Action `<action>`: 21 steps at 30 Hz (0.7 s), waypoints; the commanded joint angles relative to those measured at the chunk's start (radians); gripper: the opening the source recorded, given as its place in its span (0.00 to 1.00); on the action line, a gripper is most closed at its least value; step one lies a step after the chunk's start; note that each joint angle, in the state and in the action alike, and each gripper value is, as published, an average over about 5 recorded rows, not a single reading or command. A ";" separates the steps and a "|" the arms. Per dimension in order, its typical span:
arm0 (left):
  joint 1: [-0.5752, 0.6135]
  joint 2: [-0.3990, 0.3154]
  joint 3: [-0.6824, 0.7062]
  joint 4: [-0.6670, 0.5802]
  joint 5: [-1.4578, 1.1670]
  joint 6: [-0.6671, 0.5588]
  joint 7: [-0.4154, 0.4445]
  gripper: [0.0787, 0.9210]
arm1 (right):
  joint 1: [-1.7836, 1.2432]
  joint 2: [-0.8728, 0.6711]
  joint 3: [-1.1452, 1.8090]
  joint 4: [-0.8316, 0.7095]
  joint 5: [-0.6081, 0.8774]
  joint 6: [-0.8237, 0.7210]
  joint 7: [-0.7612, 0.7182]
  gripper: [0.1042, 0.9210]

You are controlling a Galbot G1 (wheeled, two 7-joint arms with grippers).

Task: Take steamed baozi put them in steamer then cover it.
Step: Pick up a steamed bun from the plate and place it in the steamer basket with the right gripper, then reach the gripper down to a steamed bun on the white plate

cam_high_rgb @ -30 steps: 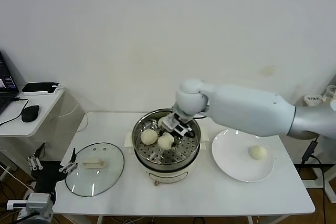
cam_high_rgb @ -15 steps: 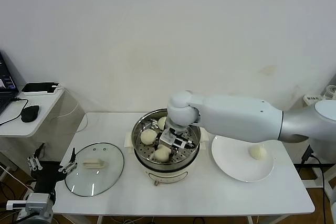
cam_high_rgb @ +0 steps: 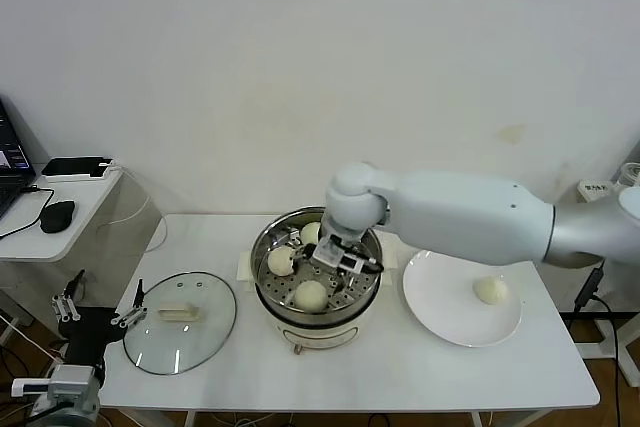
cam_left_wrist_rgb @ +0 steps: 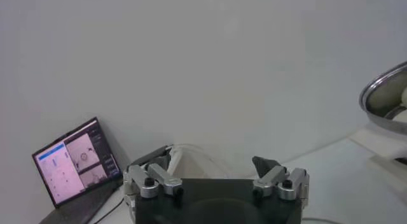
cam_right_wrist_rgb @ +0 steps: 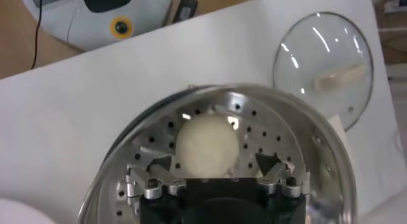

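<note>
So the right gripper [cam_high_rgb: 338, 259] is sitting over the steamer [cam_high_rgb: 317, 282], fingers spread apart and holding nothing; in the wrist view a bun [cam_right_wrist_rgb: 206, 144] lies on the perforated tray right between the two fingertips [cam_right_wrist_rgb: 159, 166], not pinched by them. From the head camera that bun [cam_high_rgb: 311, 295] is at about 6 o'clock in the pot, another bun [cam_high_rgb: 282, 261] sits around 9 o'clock, and a third [cam_high_rgb: 312, 233] is up near 12 o'clock, partly hidden behind the gripper. The fourth bun [cam_high_rgb: 490, 291] is on the white plate [cam_high_rgb: 440, 312], which sits just beside the steamer at its 3 o'clock. The glass lid [cam_high_rgb: 180, 321] lies flat on the table [cam_high_rgb: 400, 372] at the steamer's 9 o'clock, handle up, clear of the pot. The left gripper [cam_left_wrist_rgb: 216, 181] is parked way off at the table's left edge, fingers wide apart, with a laptop [cam_left_wrist_rgb: 71, 160] behind it in its own wrist view.
</note>
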 commanded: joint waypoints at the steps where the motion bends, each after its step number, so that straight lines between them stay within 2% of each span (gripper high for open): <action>1: -0.006 0.011 0.002 0.004 -0.004 0.001 0.002 0.88 | 0.018 -0.129 0.106 0.007 0.009 -0.183 -0.068 0.88; 4: -0.015 0.020 0.008 0.008 -0.008 0.002 0.003 0.88 | 0.019 -0.206 0.133 0.004 0.020 -0.304 -0.073 0.88; 11: -0.030 0.032 0.043 0.011 -0.005 0.003 0.003 0.88 | -0.035 -0.428 0.173 0.014 0.041 -0.365 -0.059 0.88; 16: -0.040 0.044 0.060 0.013 -0.004 0.004 0.003 0.88 | -0.192 -0.575 0.300 -0.025 -0.013 -0.337 -0.063 0.88; 21: -0.040 0.057 0.062 0.015 -0.005 0.004 0.003 0.88 | -0.435 -0.624 0.519 -0.122 -0.099 -0.211 -0.117 0.88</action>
